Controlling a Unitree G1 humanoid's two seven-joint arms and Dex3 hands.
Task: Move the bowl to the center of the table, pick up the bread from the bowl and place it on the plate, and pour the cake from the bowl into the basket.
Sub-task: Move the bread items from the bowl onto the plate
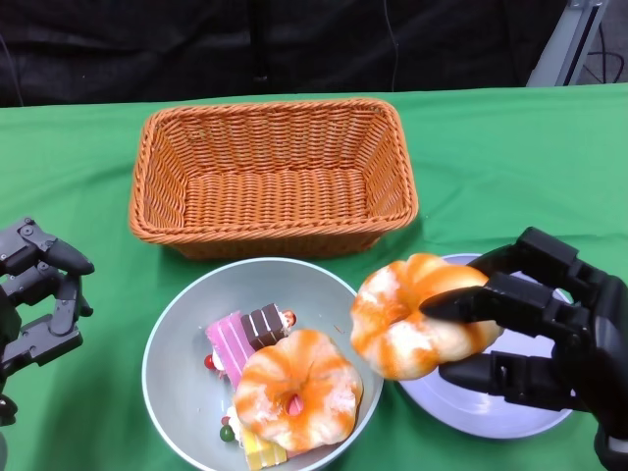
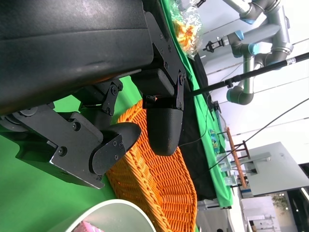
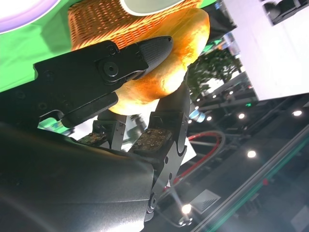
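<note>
1. Lower right of the head view: right hand (image 1: pixel 535 329) grasps a piece of bread (image 1: pixel 417 316), a round orange-and-white ring, fingers above and below it. Bread is lifted, hanging between the bowl and the plate, overlapping the plate's left edge in the frame.
2. Right wrist view: same bread (image 3: pixel 166 63) pinched between black fingers (image 3: pixel 130 58); orange weave of the basket (image 3: pixel 111 24) behind it, toward the upper left of that frame.
3. Plate (image 1: pixel 510 417), pale and round, lies under and behind the right hand at lower right; nothing resting on the part that shows.
4. Bowl (image 1: pixel 186 334), grey-blue, sits at lower centre of the head view, just left of the plate. Inside: a second orange-and-white ring of bread (image 1: pixel 297 390) toward the bowl's right side, and pieces of cake (image 1: pixel 245 339) — pink-striped and brown-topped slices — left of and partly under it, with a few small red and green bits.
5. Basket (image 1: pixel 275 177), woven orange, rectangular, stands just beyond the bowl at upper centre; its inside shows only weave.
6. Lower left edge: left hand (image 1: pixel 34 294) over the green tablecloth (image 1: pixel 510 167), well left of the bowl, fingers closed, holding nothing.
7. Left wrist view: left fingers (image 2: pixel 164 125) closed, nothing between them; basket (image 2: pixel 159 188) beyond, bowl rim (image 2: pixel 120 205) at the bottom edge.
</note>
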